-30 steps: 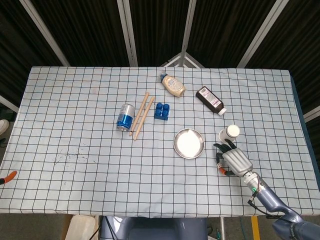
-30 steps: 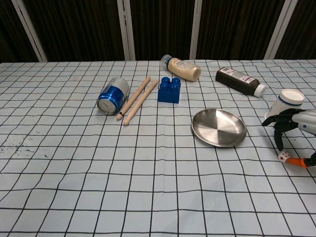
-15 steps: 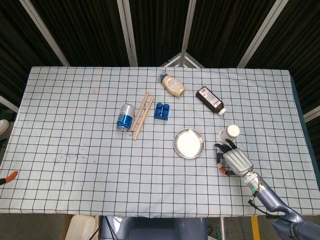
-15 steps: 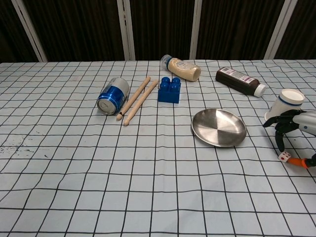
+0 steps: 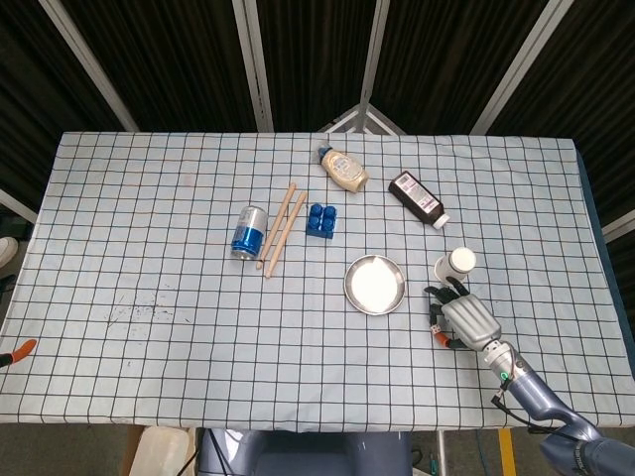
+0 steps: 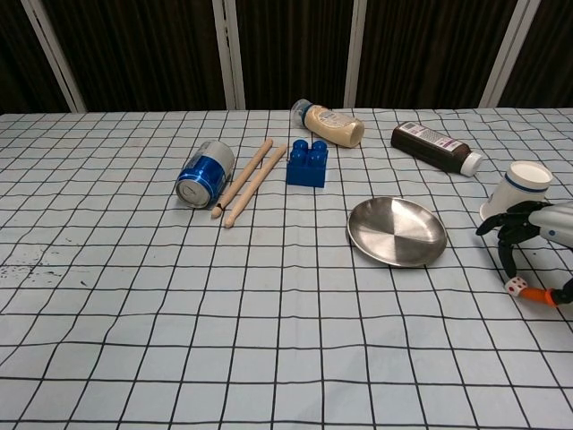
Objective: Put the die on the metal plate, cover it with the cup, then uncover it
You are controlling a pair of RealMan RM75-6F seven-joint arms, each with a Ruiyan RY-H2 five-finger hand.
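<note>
The small white die (image 6: 514, 286) lies on the checked cloth at the right, also seen as a white speck (image 5: 434, 321) in the head view. My right hand (image 6: 530, 235) (image 5: 464, 319) is at it, dark fingers (image 6: 508, 260) pointing down just behind it and the orange-tipped thumb (image 6: 540, 295) beside it. I hold the die between a dark fingertip and the thumb. The white paper cup (image 6: 520, 187) (image 5: 456, 264) with a blue band stands just behind the hand. To the left of the hand sits the round metal plate (image 6: 397, 231) (image 5: 351, 286), with nothing on it. Of my left hand only the orange-tipped thumb shows, at the left edge of the head view.
A dark brown bottle (image 6: 435, 147), a cream sauce bottle (image 6: 330, 124), a blue toy brick (image 6: 307, 164), two wooden sticks (image 6: 249, 180) and a blue can (image 6: 202, 174) lie across the back half. The table's right edge is close to my hand. The orange-tipped thumb of my left hand shows at the left edge.
</note>
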